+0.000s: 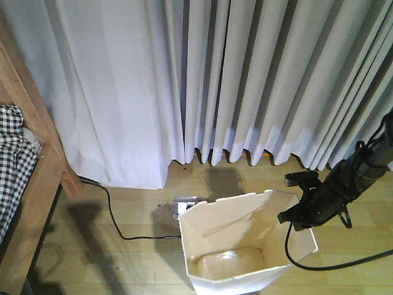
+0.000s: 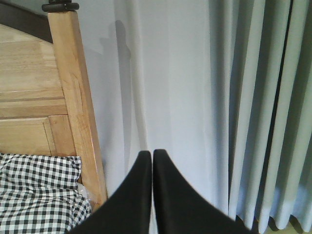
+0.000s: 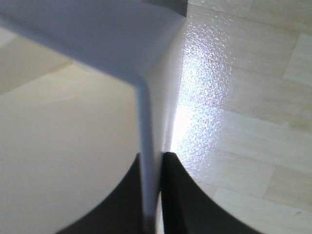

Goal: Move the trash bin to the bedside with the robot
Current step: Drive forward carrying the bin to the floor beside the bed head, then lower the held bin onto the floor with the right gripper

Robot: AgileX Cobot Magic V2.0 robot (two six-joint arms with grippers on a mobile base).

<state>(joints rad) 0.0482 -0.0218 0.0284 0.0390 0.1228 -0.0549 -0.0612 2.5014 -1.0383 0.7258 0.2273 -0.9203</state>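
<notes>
The trash bin (image 1: 236,230) stands upright on the wooden floor (image 1: 123,212), out in the open in front of the long pale curtain (image 1: 245,80). It is well apart from the bedside, where the light wooden bed frame (image 1: 40,132) and its black-and-white checkered cover (image 1: 12,160) fill the left of the room. The bin's open mouth shows a smooth cream inside with nothing I can make out in it.

The robot's right arm (image 1: 359,169) reaches in from the right and meets the bin at the right side of its rim. The right gripper (image 1: 296,212) is pinched onto that wall. Seen from its own wrist, the right gripper (image 3: 155,163) has one black finger inside the bin (image 3: 73,146) and one outside, with the thin white wall squeezed between them and no gap showing on either side.

The left gripper (image 2: 152,157) is held up in the air, away from the bin, pointing at the curtain (image 2: 195,97) just beside the bed frame's corner post (image 2: 73,97). Its two black fingers are pressed together with only a hairline seam between them, and they hold nothing. The checkered cover (image 2: 39,195) lies below and to its left.

A black cable (image 1: 113,218) trails across the floor from under the curtain, near the bed frame, toward a small silvery object (image 1: 184,203) just behind the bin's far left corner; I cannot tell what it is.
</notes>
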